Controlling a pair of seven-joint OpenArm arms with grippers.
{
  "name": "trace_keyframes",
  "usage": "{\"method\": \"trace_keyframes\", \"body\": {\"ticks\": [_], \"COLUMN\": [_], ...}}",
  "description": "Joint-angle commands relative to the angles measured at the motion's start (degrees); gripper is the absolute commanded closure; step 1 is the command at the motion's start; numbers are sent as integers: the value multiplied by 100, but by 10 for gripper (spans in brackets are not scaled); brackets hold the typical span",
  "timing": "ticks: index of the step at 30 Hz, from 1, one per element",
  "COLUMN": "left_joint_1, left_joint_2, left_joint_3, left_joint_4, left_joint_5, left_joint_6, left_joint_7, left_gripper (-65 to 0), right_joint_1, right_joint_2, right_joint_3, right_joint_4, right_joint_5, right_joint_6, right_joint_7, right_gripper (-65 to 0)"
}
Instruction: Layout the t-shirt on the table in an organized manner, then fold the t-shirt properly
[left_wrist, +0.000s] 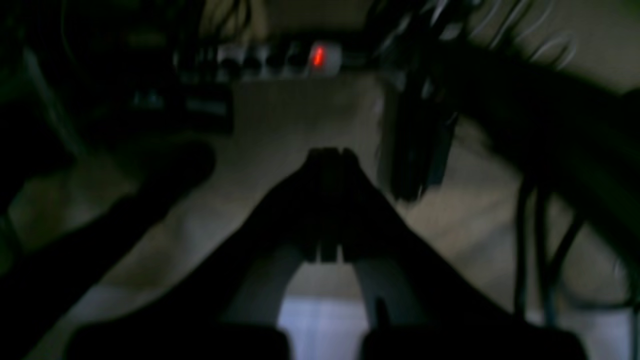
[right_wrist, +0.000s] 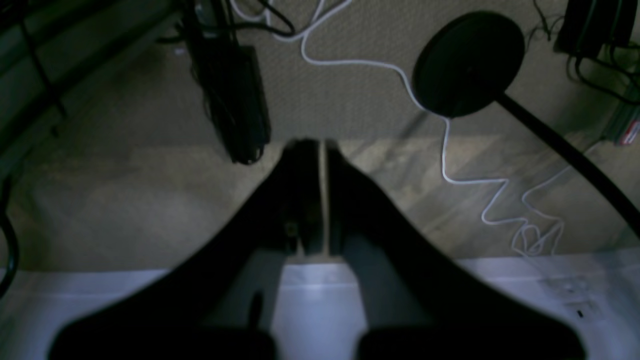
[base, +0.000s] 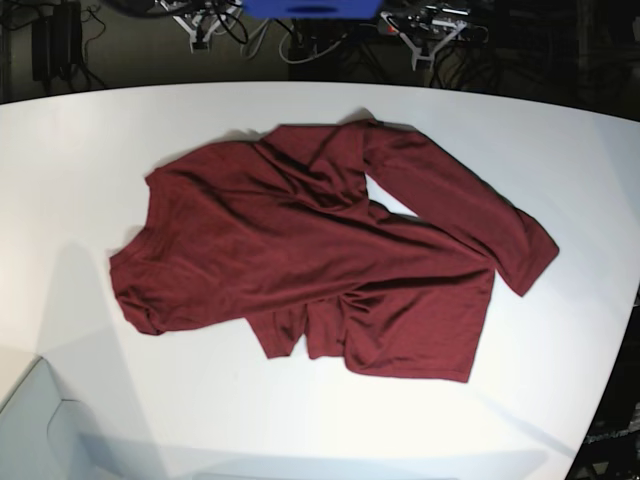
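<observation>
T-shirt (base: 330, 265) lies rumpled mid-counter (base: 80, 150), one sleeve flung out and hem bunched, apparently not yet laid flat; left gripper (left_wrist: 327, 155) and right gripper (right_wrist: 314, 150) both closed, empty, parked off the counter edge over the floor, clear of the cloth.

Plenty of bare bench (base: 560, 160) all round the shirt (base: 320, 255), so a hand could come in from any side. Widest open patches are on the base view's left and along the near edge. Only the crumpled shirt itself sits in the middle.
</observation>
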Motion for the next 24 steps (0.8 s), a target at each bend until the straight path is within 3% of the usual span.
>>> {"method": "trace_keyframes", "body": {"ticks": [1,12,18,24], "left_joint_1": [8,43,61,879], "left_joint_2": [13,-92,-75,-154], "left_joint_3": [8,8,8,-27], "left_joint_4": [7,385,411,1431], "left_joint_5": [12,12,3,-32], "left_joint_6": [10,19,10,1], "left_joint_7": [53,141,141,97], "left_gripper": [-3,-3,-1,-1], "right_joint_1": [-9,-9,-26,-844], "right_joint_2": [0,27,203,308], "right_joint_3": [25,-19,-19,25], "right_joint_4": [27,35,35,1073], "right_joint_5": [-10,-10,-10,-10], "right_joint_6": [36,36,36,45], "right_joint_7": [-26,0,-18,360], "right_gripper": [0,0,0,0]}}
